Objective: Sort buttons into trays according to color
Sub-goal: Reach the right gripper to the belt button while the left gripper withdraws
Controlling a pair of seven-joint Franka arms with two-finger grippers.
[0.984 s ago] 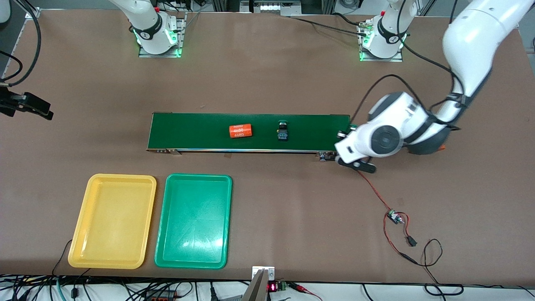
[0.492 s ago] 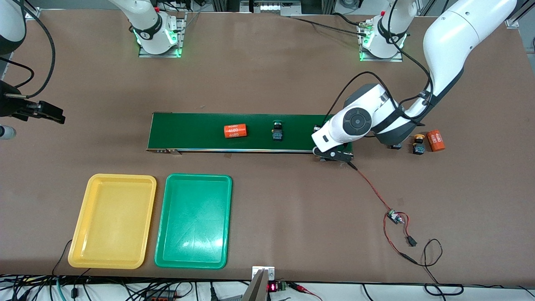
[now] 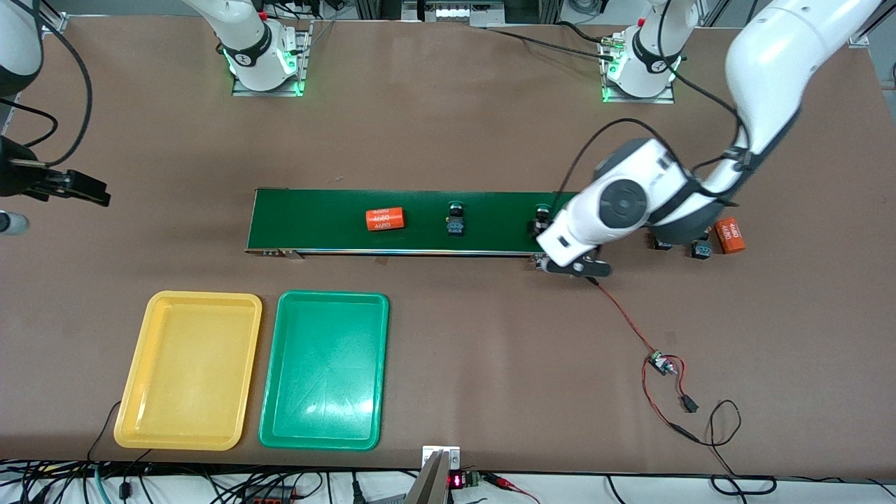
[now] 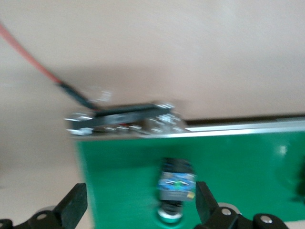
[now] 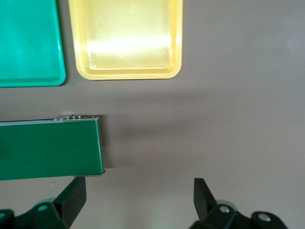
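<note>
The dark-green belt (image 3: pixel 315 220) carries a green-capped button (image 3: pixel 456 218) and a second green-capped button (image 3: pixel 541 218) near its left-arm end. My left gripper (image 4: pixel 138 202) is open just above that second button (image 4: pixel 176 183), which lies on the belt close to one finger. Two more black button bodies (image 3: pixel 700 248) (image 3: pixel 660 243) sit on the table past the belt's end, their caps hidden by my left arm. The yellow tray (image 3: pixel 189 301) and green tray (image 3: pixel 332 297) lie nearer the camera. My right gripper (image 5: pixel 138 200) is open and empty over bare table past the belt's other end.
An orange cylinder (image 3: pixel 385 219) with white print rides on the belt. Another orange cylinder (image 3: pixel 730 236) lies on the table beside the off-belt buttons. A red and black wire with a small board (image 3: pixel 658 362) trails from the belt's left-arm end toward the camera.
The cylinder and first green button have ridden along the belt toward the right arm's end. My left hand moved over the belt's end and set down a second green button there.
</note>
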